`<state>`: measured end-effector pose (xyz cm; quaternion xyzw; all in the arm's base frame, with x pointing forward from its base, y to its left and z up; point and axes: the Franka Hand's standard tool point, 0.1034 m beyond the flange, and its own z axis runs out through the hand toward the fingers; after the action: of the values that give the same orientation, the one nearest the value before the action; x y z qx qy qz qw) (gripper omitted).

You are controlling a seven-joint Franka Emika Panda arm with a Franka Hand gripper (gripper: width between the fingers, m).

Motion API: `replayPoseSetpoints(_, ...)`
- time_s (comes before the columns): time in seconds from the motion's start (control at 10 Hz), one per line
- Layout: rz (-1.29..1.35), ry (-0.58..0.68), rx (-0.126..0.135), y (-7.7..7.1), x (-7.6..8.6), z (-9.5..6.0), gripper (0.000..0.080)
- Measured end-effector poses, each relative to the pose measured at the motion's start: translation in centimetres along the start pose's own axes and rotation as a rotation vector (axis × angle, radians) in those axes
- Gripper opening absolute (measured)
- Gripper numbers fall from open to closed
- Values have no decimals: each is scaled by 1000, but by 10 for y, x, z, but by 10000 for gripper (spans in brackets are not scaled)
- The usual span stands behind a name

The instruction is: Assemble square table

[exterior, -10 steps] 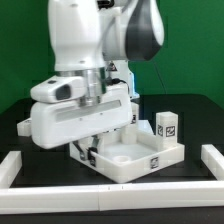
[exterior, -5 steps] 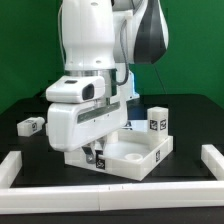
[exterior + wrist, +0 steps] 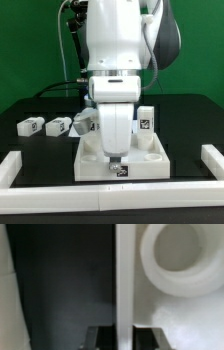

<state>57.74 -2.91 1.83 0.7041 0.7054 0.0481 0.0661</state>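
A matte black counter (image 3: 40, 150) carries everything, with a plain green backdrop (image 3: 30, 50) behind it. White barrier strips (image 3: 110, 195) fence it in, and three stretches show: one in front of the square table top and one out to each side of it.

One square table top (image 3: 150, 158), a white tray with a raised rim, lies flat near the middle of the counter, with a black-and-white tag (image 3: 122, 172) on its near wall. Three legs (image 3: 58, 126) show plainly. Two lie on the counter in a loose row off the top's far corner on the exterior view's left. The third stands upright at the top's far corner on the exterior view's right; whether it sits in a socket cannot be told.

One white arm (image 3: 115, 60) stands over the top, its end effector (image 3: 114, 160) down at the middle of the near rim. In the wrist view the end effector (image 3: 124, 333) is pinched narrow, its two dark fingers (image 3: 100, 336) clamping the top's thin rim wall (image 3: 124, 274) from both sides. One round corner socket (image 3: 185, 252) shows inside that wall, and bare counter (image 3: 60, 291) outside it
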Motion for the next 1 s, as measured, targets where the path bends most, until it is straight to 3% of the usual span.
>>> replayPoseSetpoints(0.3,5,-1,1,0,0,0,71)
replayPoseSetpoints(0.4,23,6,3,4,11,0,71)
replayPoseSetpoints(0.5,18,23,-3,17,33,2,71)
replayPoseSetpoints(0.7,-18,57,-54,50,69,6,72)
replayPoseSetpoints(0.8,-46,57,-62,54,80,7,74)
replayPoseSetpoints(1.0,-41,55,-84,53,79,7,78)
